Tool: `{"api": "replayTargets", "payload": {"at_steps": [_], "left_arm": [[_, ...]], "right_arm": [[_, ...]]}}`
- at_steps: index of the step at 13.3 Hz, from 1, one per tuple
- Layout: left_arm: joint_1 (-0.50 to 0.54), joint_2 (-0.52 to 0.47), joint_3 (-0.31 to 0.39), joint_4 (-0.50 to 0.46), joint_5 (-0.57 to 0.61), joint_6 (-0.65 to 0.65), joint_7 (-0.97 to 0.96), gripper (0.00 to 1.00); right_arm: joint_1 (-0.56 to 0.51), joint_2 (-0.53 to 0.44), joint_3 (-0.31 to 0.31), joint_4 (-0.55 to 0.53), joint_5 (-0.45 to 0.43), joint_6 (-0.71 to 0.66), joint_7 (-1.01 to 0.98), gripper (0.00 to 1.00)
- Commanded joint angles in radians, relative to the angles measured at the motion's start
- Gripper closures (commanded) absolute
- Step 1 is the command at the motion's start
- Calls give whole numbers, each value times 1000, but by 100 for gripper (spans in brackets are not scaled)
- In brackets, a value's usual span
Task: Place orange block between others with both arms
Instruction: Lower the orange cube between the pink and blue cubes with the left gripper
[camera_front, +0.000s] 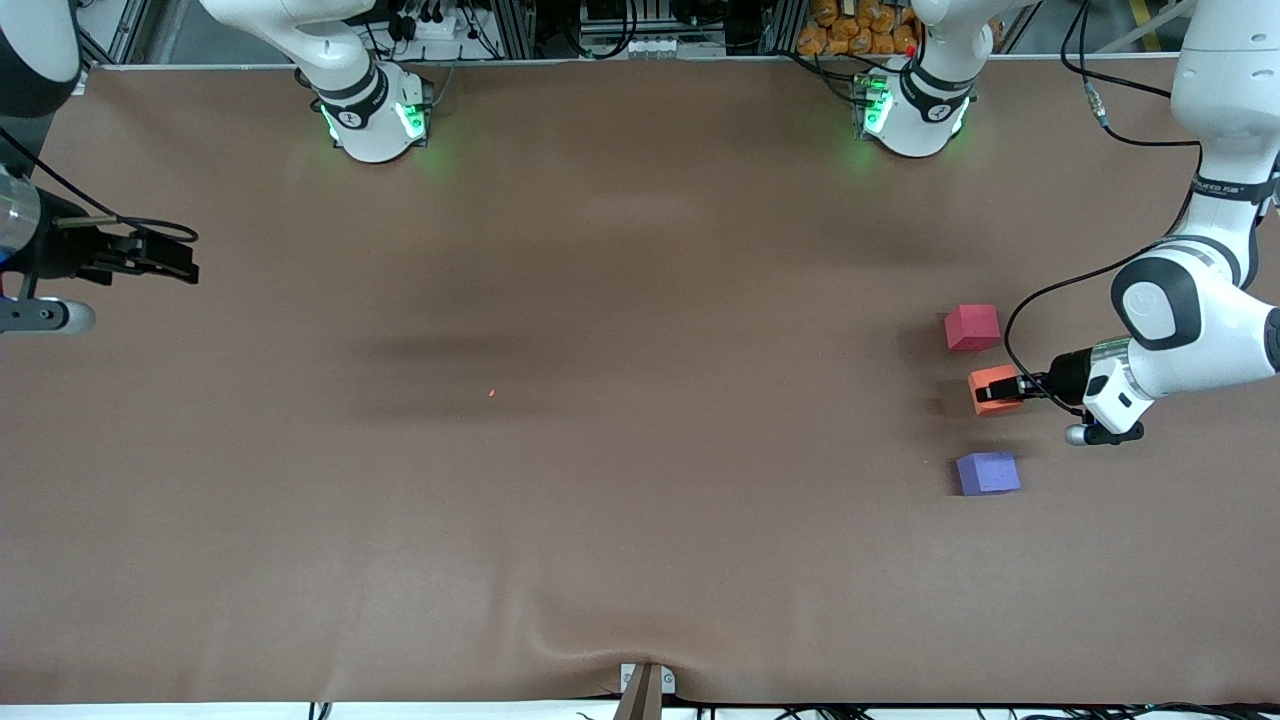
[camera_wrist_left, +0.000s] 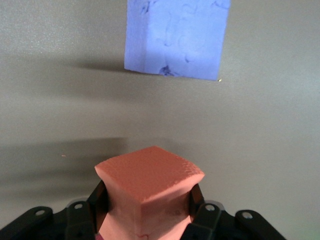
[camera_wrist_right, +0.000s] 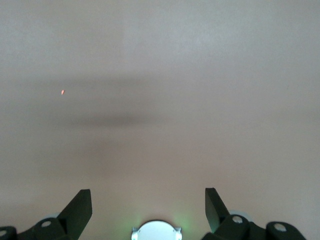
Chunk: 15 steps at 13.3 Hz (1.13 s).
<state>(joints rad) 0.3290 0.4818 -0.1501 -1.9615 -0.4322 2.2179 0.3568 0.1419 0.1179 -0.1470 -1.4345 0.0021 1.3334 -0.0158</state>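
The small matte orange foam cube (camera_front: 992, 384) sits clamped in the left gripper (camera_front: 1008, 390), one corner edge facing the wrist camera. The pinkish-red foam cube (camera_front: 972, 327) and the purple-blue foam cube (camera_front: 987, 473) flank that gripper, each resting apart on the brown tabletop (camera_front: 600, 450).

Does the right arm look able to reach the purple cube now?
Probably not easily. The right gripper waits open at the right arm's end of the table, and the purple cube lies at the left arm's end, beside the orange block in the left gripper.
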Motion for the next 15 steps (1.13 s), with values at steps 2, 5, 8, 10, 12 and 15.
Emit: {"api": "replayTargets", "payload": {"at_steps": [2, 5, 8, 10, 12, 15], "left_arm": [[13, 32, -9, 13, -97, 9, 100, 75], [9, 52, -9, 27, -123, 14, 123, 72], [5, 67, -9, 39, -119, 14, 126, 71], [1, 72, -9, 44, -115, 14, 140, 67], [1, 77, -9, 49, -111, 14, 148, 59], [1, 81, -8, 52, -108, 14, 155, 44]], "right_arm": [[-41, 0, -14, 52, 19, -132, 2, 0], [-79, 0, -14, 52, 30, -135, 0, 0], [-77, -4, -14, 52, 27, -137, 3, 0], [-85, -10, -14, 49, 30, -129, 2, 0], [-100, -33, -11, 42, 33, -122, 0, 0], [-90, -67, -6, 37, 19, -109, -1, 0]]}}
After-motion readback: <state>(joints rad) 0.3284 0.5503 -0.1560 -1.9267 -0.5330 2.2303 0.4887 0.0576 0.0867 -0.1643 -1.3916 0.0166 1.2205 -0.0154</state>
